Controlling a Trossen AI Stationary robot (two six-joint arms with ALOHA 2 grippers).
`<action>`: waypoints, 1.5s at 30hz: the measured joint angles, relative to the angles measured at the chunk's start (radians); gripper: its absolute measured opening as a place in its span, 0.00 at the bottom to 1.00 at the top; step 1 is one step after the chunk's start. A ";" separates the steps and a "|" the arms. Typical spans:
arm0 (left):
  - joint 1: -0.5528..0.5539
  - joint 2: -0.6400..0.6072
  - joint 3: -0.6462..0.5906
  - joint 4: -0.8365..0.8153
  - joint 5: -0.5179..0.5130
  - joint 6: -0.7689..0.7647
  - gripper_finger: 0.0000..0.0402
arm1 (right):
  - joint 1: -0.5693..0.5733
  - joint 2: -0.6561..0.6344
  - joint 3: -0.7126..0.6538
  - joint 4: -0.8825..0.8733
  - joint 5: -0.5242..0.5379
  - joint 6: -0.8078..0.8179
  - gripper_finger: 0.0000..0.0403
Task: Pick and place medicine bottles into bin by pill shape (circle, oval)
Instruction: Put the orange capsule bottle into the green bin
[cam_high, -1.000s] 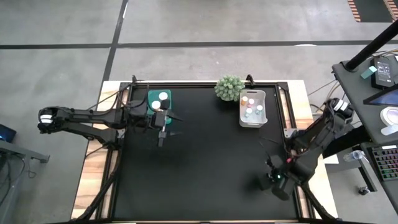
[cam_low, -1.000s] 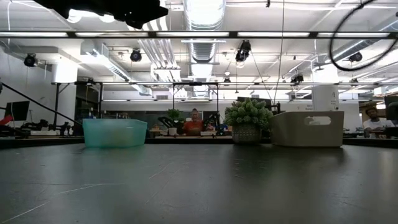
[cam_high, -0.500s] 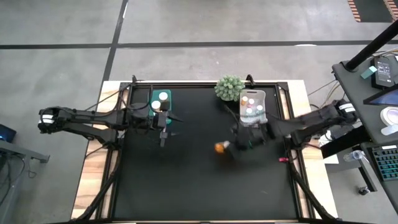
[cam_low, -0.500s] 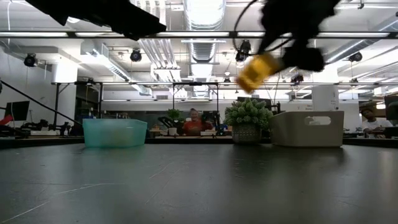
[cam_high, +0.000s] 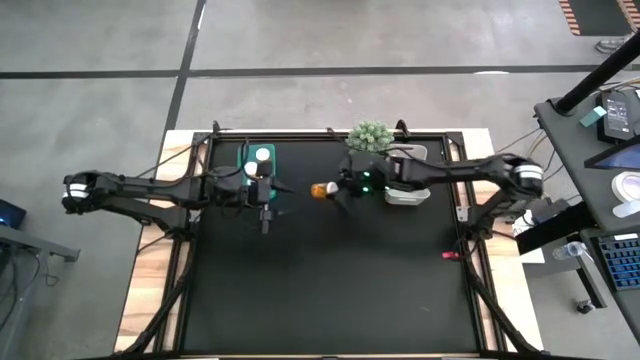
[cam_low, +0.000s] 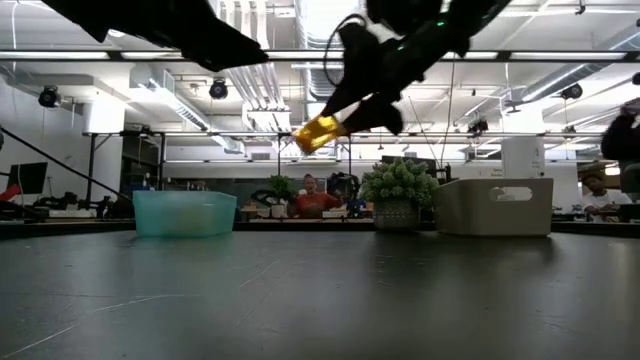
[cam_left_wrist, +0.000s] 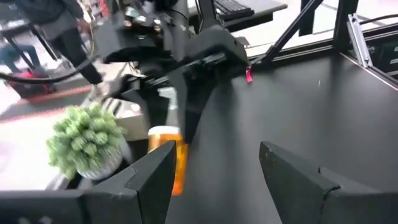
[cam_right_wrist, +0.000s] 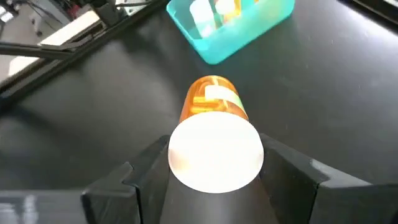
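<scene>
My right gripper (cam_high: 333, 190) is shut on an amber medicine bottle (cam_high: 320, 189) with a white cap, in the air over the far middle of the table. The bottle also shows in the low view (cam_low: 320, 131) and the left wrist view (cam_left_wrist: 169, 155). A teal bin (cam_high: 243, 168) at the far left holds a few bottles (cam_right_wrist: 214, 9). My left gripper (cam_high: 265, 225) hangs open and empty just on the near side of the teal bin. A white bin (cam_low: 495, 207) stands at the far right, partly under my right arm. My right gripper pinches the bottle's white cap end (cam_right_wrist: 183, 155) between its two fingers (cam_right_wrist: 149, 171), one on each side. The fingers come roughly level from the table's right. The amber body (cam_right_wrist: 211, 99) sticks out past the fingertips toward the teal bin, lifted clear of the table.
A round spiky green plant ball (cam_high: 369, 139) in a pot stands at the far edge between the two bins, close behind my right gripper. The black table top (cam_high: 330, 290) stretches toward the near edge. People sit in the room behind (cam_low: 313, 200).
My right gripper has swept from the table's near right corner toward the far and left, and it now carries the amber bottle in the air toward the teal bin. My left gripper has kept still.
</scene>
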 joint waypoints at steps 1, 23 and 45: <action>0.000 0.008 -0.001 0.000 0.000 -0.009 0.53 | -0.005 0.028 0.029 -0.002 -0.012 -0.022 0.52; 0.009 0.126 -0.077 -0.124 -0.227 -0.224 0.53 | -0.021 0.341 0.458 -0.221 -0.129 -0.301 0.52; 0.014 0.289 -0.075 0.059 -0.232 -0.212 0.53 | -0.018 0.341 0.467 -0.180 -0.133 -0.310 0.52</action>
